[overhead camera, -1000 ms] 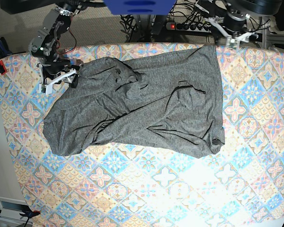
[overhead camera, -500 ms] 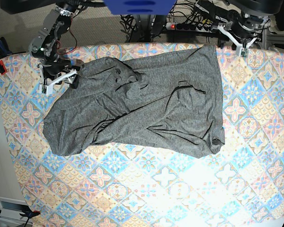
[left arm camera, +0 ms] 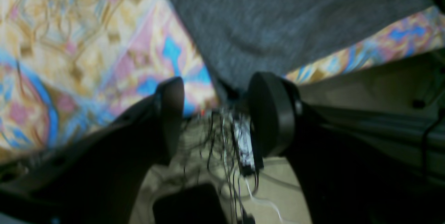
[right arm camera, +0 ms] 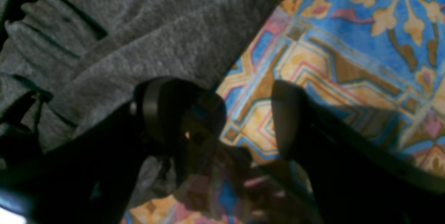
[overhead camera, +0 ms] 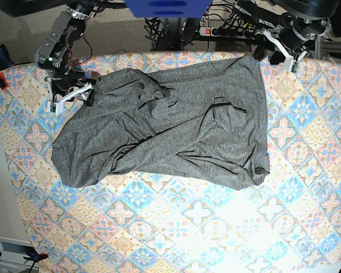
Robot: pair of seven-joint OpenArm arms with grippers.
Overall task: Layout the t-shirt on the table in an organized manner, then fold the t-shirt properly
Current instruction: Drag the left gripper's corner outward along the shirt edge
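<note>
Across the far half of the table lies the shirt, a dark grey heap running from my right arm's side over to the far corner near my left arm. It is spread wide but far from flat: deep folds twist through the middle, one part is doubled over itself, and I can't pick out the sleeves cleanly (the neckline seems to sit somewhere in the bunched area near the back edge, though I wouldn't swear to it).

My right gripper sits low at the shirt's edge, jaws apart. In its wrist view one finger rests against or just over the gathered cloth while the other stands over bare tablecloth, so nothing is pinched yet. My left gripper hangs at the table's back edge by the shirt's corner, only partly open with nothing between its fingers; its wrist view shows the grey hem just beyond the gap, with floor and cables below.

By my reckoning the layout is only partly done. The shirt is on the table but still needs pulling square and smoothing, and no fold has begun. Both corners look like the next things to grab.
</note>
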